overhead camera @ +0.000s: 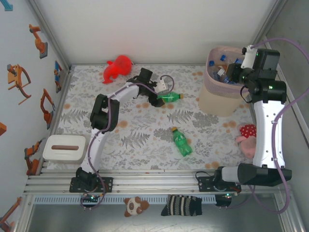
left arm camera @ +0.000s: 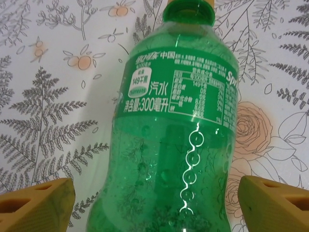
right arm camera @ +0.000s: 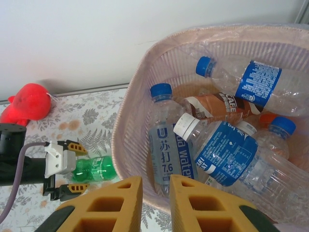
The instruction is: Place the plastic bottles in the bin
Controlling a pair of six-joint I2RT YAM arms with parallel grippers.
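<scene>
Left gripper [left arm camera: 155, 200]: released, my jaws spread to either side of a green bottle [left arm camera: 174, 145] that lies between the pads, cap pointing away. Right gripper [right arm camera: 155, 203]: clenched on nothing, above the near rim of the bin [right arm camera: 126, 130]; the binned bottles [right arm camera: 227, 154] lie below and ahead. A second green bottle [overhead camera: 182, 141] lies nearer to me than my left gripper.

A red plush toy [overhead camera: 117, 68] lies at the far edge of the desk [overhead camera: 145, 135], which has a cloth with ferns and flowers. A flat white box [overhead camera: 64, 148] with a brown slot sits near left. A pink plush with red spotted cap [overhead camera: 247, 137] lies right. In front, below the desk's edge, are a small bear toy [overhead camera: 134, 206] and a striped cloth [overhead camera: 182, 206].
</scene>
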